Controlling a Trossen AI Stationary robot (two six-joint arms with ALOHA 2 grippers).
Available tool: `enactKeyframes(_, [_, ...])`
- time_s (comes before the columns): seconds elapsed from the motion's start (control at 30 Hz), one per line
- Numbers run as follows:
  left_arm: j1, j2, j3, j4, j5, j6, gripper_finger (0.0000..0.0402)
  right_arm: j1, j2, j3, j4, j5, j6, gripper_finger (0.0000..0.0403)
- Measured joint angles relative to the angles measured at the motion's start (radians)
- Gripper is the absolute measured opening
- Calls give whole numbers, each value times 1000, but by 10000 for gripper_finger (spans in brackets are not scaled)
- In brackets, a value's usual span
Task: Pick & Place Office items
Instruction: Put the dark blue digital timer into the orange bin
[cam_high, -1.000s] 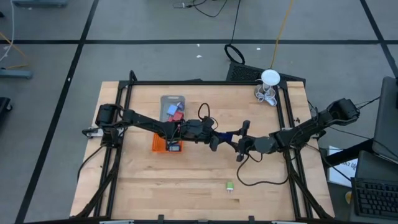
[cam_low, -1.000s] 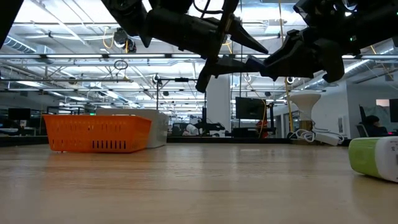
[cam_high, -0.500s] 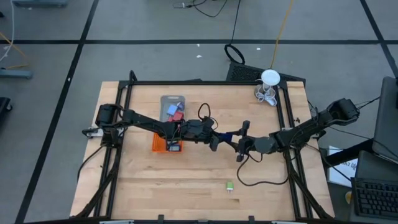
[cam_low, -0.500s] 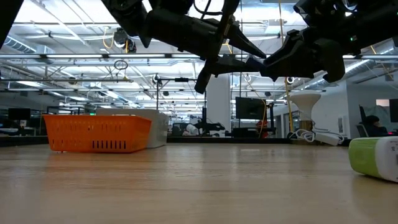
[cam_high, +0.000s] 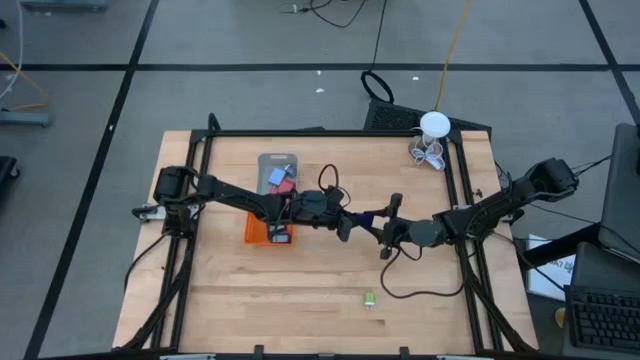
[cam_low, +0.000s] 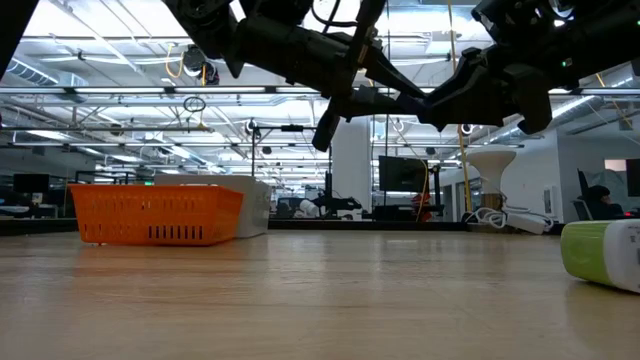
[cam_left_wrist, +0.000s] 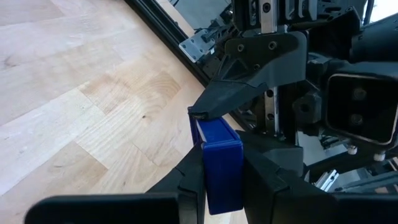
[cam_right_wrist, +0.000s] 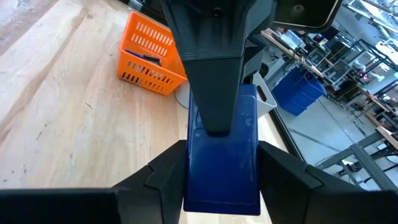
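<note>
A small blue block (cam_high: 366, 217) hangs in the air over the table's middle, between my two grippers. My left gripper (cam_left_wrist: 221, 186) reaches in from the left and is shut on it. My right gripper (cam_right_wrist: 222, 180) reaches in from the right and is shut on the same block (cam_right_wrist: 224, 155). A green and white item (cam_high: 369, 299) lies on the table near the near edge, also seen at the right of the low view (cam_low: 600, 255). Blue and red items (cam_high: 280, 178) lie in the grey tray. A dark item (cam_high: 279, 236) lies in the orange tray. My left gripper pinches one end of the blue block (cam_left_wrist: 221, 168) between its two fingers, coming level from the table's left. The block is lifted clear of the table. My right gripper pinches the other end (cam_right_wrist: 222, 186) between its two fingers (cam_right_wrist: 283, 180), coming level from the table's right. One left finger (cam_right_wrist: 214, 74) lies over the block's face.
The orange tray (cam_high: 254, 234) and the grey tray (cam_high: 277, 159) stand left of centre, behind my left arm. A white round thing with wire loops (cam_high: 432, 135) sits at the far right corner. A dark frame (cam_high: 330, 132) runs along the table's edges. Bare wood spreads across the near half.
In the low view the gap between my left gripper's fingers has narrowed around the block, its upper finger dropping toward the lower one. Both arms have otherwise stayed in place, and the block has stayed aloft.
</note>
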Motion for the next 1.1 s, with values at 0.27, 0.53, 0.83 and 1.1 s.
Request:
enactKeyframes(0.27, [35,-34,0,-34,66,63,63,-1,-21,-1,-20,-9,171,191])
enactKeyframes(0.53, [15,-121,0,-128,44,155,65,-4,-201,-1,-158,-182,282,218])
enactKeyframes(0.83, [-81,-237,0,-287,-171,284,63,-2,-461,-78,-241,-353,324,207])
enactKeyframes(1.1, [-140,-310,-1,-456,-325,313,57,-40,-677,-224,-125,-423,373,201])
